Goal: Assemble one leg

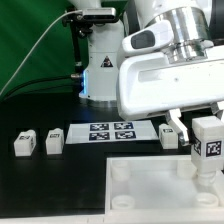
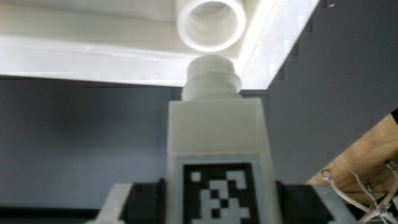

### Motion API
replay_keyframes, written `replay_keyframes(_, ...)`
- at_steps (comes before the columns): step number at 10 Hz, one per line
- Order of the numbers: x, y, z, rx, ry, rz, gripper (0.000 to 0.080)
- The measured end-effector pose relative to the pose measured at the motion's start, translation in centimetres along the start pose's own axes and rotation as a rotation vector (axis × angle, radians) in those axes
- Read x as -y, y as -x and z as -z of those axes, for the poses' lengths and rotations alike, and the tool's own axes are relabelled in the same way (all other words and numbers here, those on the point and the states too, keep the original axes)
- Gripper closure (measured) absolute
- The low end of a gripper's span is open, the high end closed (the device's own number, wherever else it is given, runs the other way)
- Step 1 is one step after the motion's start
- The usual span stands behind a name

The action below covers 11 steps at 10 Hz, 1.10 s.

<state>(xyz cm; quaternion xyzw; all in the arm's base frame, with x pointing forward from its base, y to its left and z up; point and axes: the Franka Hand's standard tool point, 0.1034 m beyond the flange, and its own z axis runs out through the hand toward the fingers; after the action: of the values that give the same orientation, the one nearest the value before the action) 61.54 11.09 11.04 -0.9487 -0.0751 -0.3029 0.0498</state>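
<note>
My gripper is shut on a leg, a small white block with a black-and-white tag, and holds it upright just above the near right corner of the large white tray. In the wrist view the leg sits between the dark fingers, tag facing the camera. Its rounded peg points at a round corner socket of the tray, still apart from it. Three more legs lie on the black table: two at the exterior view's left and one beside the marker board.
The marker board lies flat behind the tray. A white robot base stands at the back with a green backdrop and cables. The tray has round sockets at its corners.
</note>
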Motion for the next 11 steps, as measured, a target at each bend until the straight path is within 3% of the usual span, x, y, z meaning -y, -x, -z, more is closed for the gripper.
replay_keyframes(4, -0.1, 1.9, -1.7, 0.021, -0.001, -0.007, 0.0508)
replay_keyframes(11, 0.1, 3.2, -3.0, 0.037, -0.002, -0.021, 0.0508)
